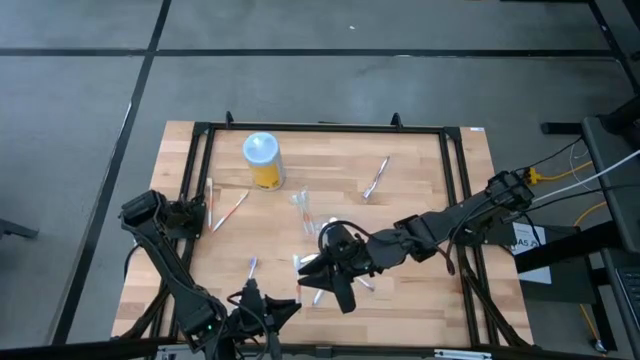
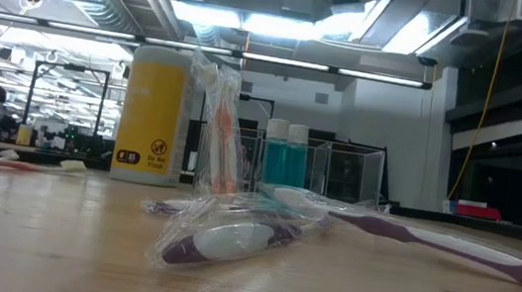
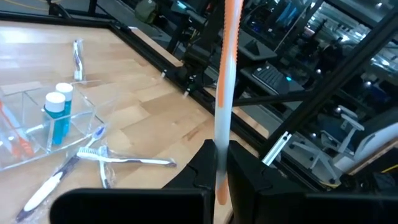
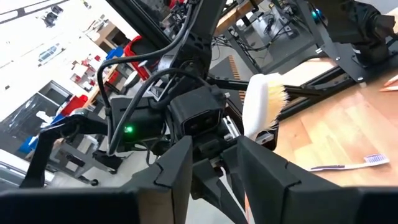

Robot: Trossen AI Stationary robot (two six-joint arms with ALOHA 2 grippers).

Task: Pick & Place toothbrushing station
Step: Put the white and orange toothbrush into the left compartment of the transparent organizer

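One orange-and-white toothbrush (image 3: 224,74) is held upright between the fingers of the left gripper (image 3: 221,152), which are clamped on its lower handle, at the table's near edge. Its white-bristled head (image 4: 264,102) is seen just beyond the right gripper (image 4: 214,158), whose fingers are spread apart and holding nothing. In the high view the right gripper (image 1: 332,272) is placed just beside the left gripper (image 1: 262,303), and slightly farther onto the table.

Ahead of the left gripper, a clear compartmented holder (image 3: 81,115) is found on the wooden table (image 1: 420,230); two white-capped blue bottles (image 3: 56,106) are stood in one compartment and an orange toothbrush (image 3: 13,134) is leaned in the next. Several purple-and-white toothbrushes (image 3: 93,155) are scattered between this holder and the left gripper, partly crossed over one another. A wrapped purple toothbrush (image 2: 230,237) and a bare purple toothbrush (image 2: 429,237) are shown lying flat in the low view.

Farther from both grippers, a yellow bottle with a white lid (image 1: 263,160) is stood upright near the far edge. A pale toothbrush (image 1: 375,178) is laid well beyond the right gripper, and an orange-tipped toothbrush (image 1: 228,208) is laid beside the left arm's base.
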